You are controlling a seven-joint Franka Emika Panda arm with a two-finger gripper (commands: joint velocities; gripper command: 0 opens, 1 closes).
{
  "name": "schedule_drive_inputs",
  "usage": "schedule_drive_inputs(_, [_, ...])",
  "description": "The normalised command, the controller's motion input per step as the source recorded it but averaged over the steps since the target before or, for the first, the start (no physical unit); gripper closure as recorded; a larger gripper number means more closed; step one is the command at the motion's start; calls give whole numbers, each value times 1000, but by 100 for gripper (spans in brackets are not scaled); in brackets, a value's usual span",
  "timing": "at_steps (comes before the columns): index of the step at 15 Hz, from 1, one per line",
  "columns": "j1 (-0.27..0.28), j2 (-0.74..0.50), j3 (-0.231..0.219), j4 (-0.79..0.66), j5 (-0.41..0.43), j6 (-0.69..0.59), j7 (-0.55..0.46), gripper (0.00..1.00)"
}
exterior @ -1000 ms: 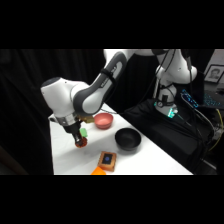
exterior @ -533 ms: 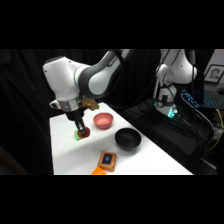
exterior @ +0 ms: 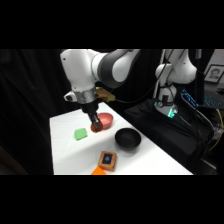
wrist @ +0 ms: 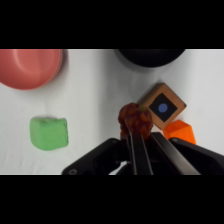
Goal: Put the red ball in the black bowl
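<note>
Sitting at nine o'clock in the wrist view is a green block (wrist: pixel 48 132), with the pink-red bowl (wrist: pixel 30 67) at ten. At centre, the gripper (wrist: pixel 136 131) pinches the red ball (wrist: pixel 135 118), lifted off the white table (wrist: pixel 95 95). The black bowl (wrist: pixel 148 56) lies at twelve; a wooden cube (wrist: pixel 163 106) and an orange piece (wrist: pixel 180 131) sit at three.

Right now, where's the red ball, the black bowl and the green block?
red ball (wrist: pixel 135 119), wrist view: its top, above the gripper fingers holding it.
black bowl (exterior: pixel 127 138), side view: the dark inside.
green block (wrist: pixel 48 132), wrist view: middle of its top face.
</note>
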Motion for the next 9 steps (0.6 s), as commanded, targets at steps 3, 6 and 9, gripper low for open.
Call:
schedule_drive_inputs(3, [48,-540,38,-660,-16,258,43,95])
schedule_drive_inputs(6, [31,-493,40,-638,2,295,56,95])
schedule_drive_inputs(9, [28,-439,42,-583,27,307,74,95])
